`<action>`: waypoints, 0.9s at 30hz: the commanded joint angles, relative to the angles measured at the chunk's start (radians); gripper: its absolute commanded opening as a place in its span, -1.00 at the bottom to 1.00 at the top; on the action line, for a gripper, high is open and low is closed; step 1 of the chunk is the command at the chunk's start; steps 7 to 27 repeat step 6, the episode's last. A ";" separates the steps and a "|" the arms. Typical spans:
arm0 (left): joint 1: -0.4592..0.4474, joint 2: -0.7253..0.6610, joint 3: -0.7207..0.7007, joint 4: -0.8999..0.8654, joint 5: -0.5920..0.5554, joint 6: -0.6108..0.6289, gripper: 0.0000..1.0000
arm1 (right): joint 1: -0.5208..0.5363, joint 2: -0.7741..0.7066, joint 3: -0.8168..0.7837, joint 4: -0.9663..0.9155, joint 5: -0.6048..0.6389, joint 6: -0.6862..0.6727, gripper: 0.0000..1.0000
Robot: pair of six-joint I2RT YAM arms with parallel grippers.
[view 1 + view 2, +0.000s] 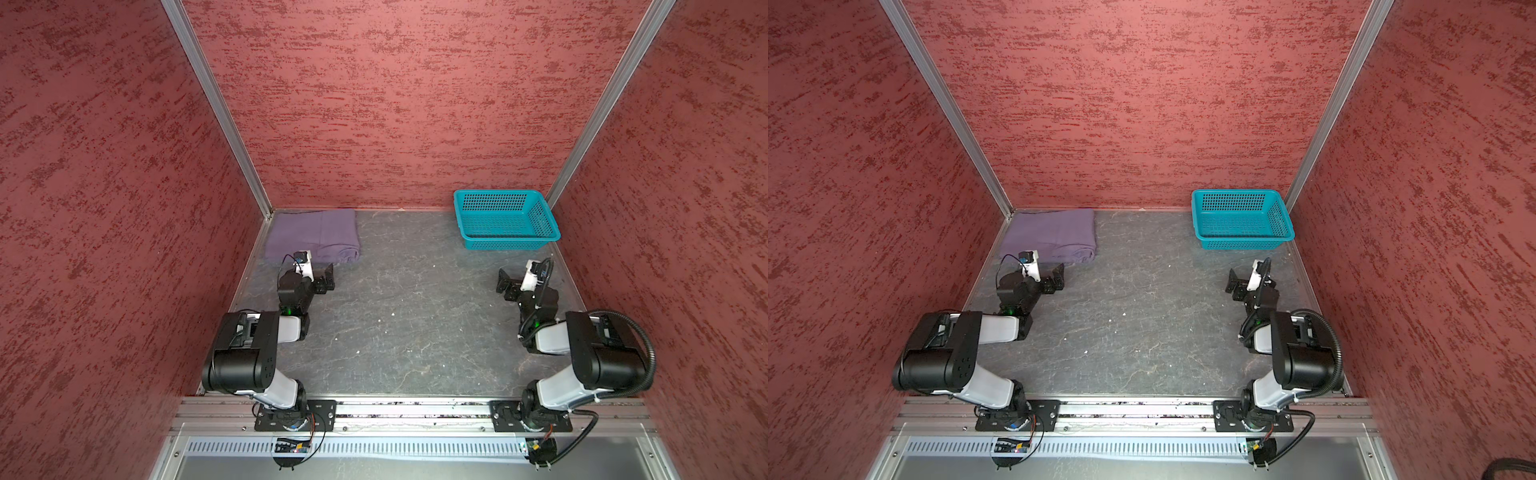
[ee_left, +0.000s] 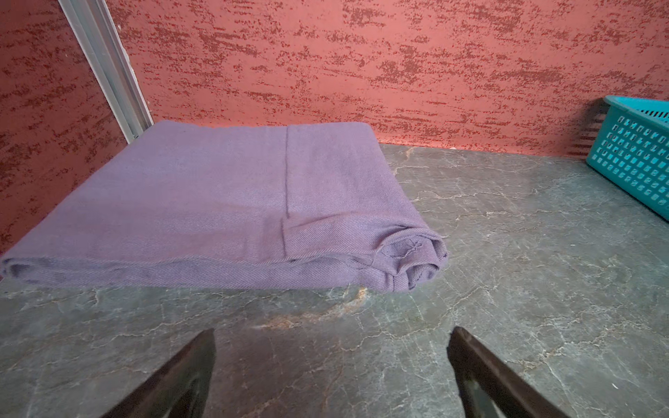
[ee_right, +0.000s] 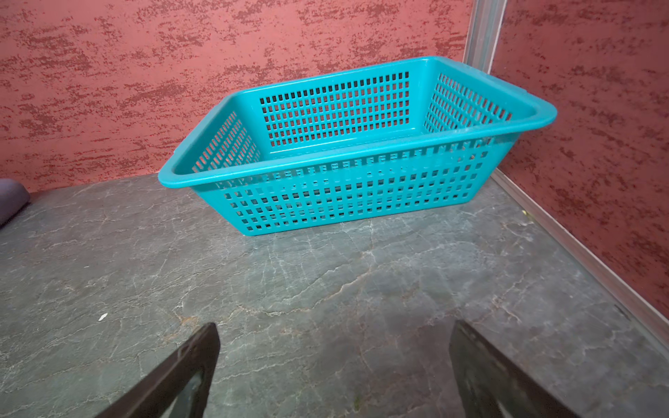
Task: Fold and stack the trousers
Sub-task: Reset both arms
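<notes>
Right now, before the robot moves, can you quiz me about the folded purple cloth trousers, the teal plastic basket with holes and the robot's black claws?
1. True or false: the folded purple soft-fabric trousers lie outside the teal plastic mesh basket.
2. Fill in: the black left gripper and the black right gripper both stand ____.
3. Which is nearest the trousers? A) left gripper B) right gripper C) basket
Key: 1 true; 2 open; 3 A.
</notes>
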 commanded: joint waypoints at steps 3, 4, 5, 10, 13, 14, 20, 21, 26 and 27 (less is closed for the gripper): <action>0.004 0.002 0.005 -0.004 -0.012 0.015 0.99 | 0.011 -0.009 0.033 0.000 0.014 -0.034 0.98; 0.003 0.001 0.004 -0.004 -0.011 0.015 0.99 | 0.012 -0.008 0.031 0.002 0.014 -0.035 0.98; 0.002 0.002 0.004 -0.004 -0.011 0.015 0.99 | 0.012 -0.011 0.026 0.011 0.014 -0.036 0.98; 0.002 0.002 0.004 -0.004 -0.011 0.017 0.99 | 0.011 -0.015 0.016 0.022 0.011 -0.037 0.98; 0.002 0.002 0.004 -0.004 -0.011 0.017 0.99 | 0.011 -0.015 0.016 0.022 0.011 -0.037 0.98; 0.002 0.002 0.004 -0.004 -0.011 0.017 0.99 | 0.011 -0.015 0.016 0.022 0.011 -0.037 0.98; 0.002 0.002 0.004 -0.004 -0.011 0.017 0.99 | 0.011 -0.015 0.016 0.022 0.011 -0.037 0.98; 0.002 0.002 0.004 -0.004 -0.011 0.017 0.99 | 0.011 -0.015 0.016 0.022 0.011 -0.037 0.98; 0.002 0.002 0.004 -0.004 -0.011 0.017 0.99 | 0.011 -0.015 0.016 0.022 0.011 -0.037 0.98; 0.002 0.002 0.004 -0.004 -0.011 0.017 0.99 | 0.011 -0.015 0.016 0.022 0.011 -0.037 0.98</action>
